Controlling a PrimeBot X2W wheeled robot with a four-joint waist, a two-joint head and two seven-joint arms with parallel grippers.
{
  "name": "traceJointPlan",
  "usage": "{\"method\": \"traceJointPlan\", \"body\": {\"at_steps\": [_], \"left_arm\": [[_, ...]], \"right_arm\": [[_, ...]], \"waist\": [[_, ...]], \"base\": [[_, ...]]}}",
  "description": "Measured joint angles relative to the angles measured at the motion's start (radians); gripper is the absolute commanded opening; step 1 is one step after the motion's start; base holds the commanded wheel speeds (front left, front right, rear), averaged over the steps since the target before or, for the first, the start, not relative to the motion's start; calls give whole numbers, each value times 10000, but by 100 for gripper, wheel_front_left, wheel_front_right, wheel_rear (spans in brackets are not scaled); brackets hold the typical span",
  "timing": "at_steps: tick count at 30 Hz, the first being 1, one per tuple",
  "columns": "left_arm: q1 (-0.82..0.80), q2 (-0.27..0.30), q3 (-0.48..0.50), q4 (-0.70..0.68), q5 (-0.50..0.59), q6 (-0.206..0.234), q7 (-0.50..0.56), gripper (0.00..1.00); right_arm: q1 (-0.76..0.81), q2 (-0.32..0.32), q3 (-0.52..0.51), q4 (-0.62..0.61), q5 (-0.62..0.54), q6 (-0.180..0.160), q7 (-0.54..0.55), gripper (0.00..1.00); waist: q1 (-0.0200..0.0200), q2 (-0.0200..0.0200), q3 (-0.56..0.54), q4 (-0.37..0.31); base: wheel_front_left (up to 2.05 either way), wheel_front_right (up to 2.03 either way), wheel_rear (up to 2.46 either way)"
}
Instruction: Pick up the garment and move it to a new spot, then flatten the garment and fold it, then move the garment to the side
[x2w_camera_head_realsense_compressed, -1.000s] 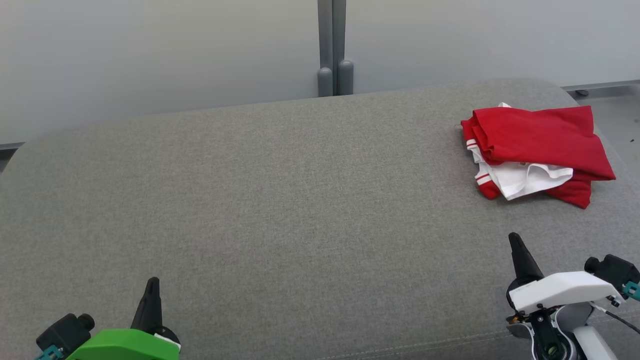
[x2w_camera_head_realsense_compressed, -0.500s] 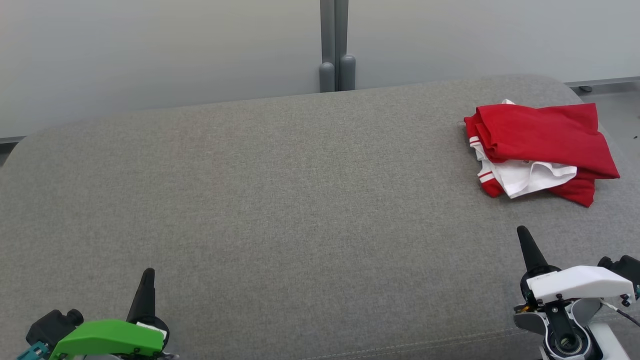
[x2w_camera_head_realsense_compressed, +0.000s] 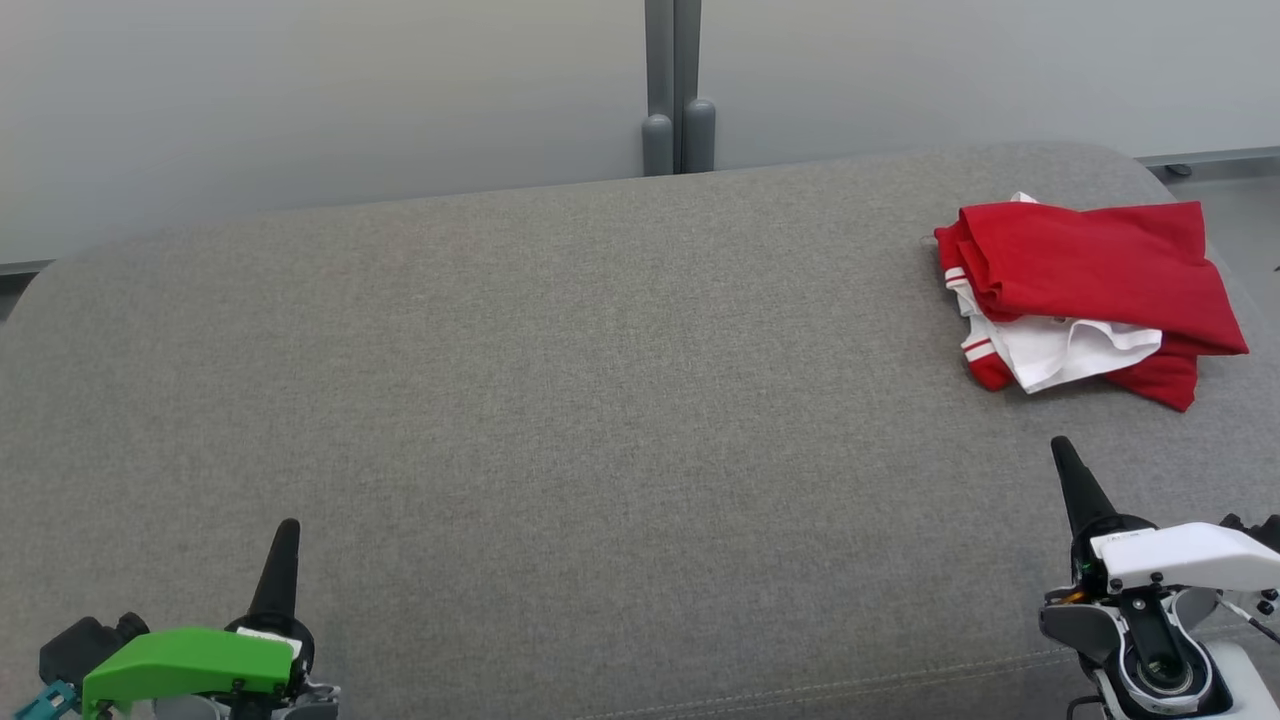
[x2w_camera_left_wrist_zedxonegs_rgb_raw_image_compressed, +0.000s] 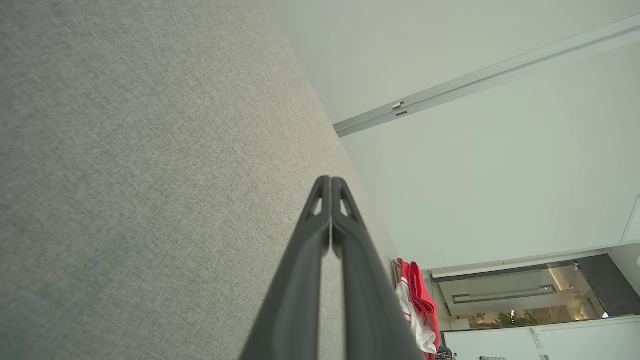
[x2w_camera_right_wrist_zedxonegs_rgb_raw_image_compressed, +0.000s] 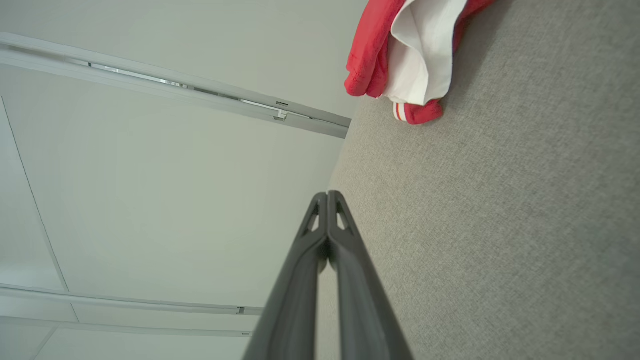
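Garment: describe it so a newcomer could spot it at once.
Start from the wide grey fabric-covered surface and go to its far right corner, beyond the right gripper. There lies a loosely folded red cloth garment with a white layer and striped cuffs showing. Its bright red stands out against the grey.

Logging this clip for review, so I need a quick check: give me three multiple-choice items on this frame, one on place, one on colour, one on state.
1. Where does the garment lie on the grey cushion?
A. far right
B. near left
C. centre

2. What colours is the garment?
A. blue and yellow
B. red and white
C. all black

3. How do the left claw and right claw stand?
A. both open
B. one gripping the garment
C. both shut, empty

Key: 1 A, it sits far right in the head view. 2 B, red cloth with a white part. 3 C, both wrist views show them closed on nothing.
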Motion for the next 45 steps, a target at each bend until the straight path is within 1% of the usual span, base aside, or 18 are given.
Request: {"method": "traceJointPlan", "body": {"at_steps": [14,16,24,26,45], "left_arm": [[-348,10,297,255,-1705,-382,447,0],[-388,10,341,286,-1965,-397,514,0],[-588,15,497,418,-2949,-568,708,0],[-646,17,541,458,-3208,-652,792,0],[-728,19,591,543,-3248,-652,792,0]], "right_arm": [[-213,113,-598,109,1661,349,477,0],[-231,142,-683,123,1852,357,529,0],[-397,184,-1020,182,2824,604,800,0],[-411,199,-1097,192,3014,617,861,0],[-412,224,-1145,251,3087,617,878,0]], "waist": [[0,0,122,54],[0,0,139,62],[0,0,209,92],[0,0,225,100],[0,0,224,100]], "base": [[0,0,0],[0,0,0],[0,0,0],[0,0,0],[0,0,0]]}}
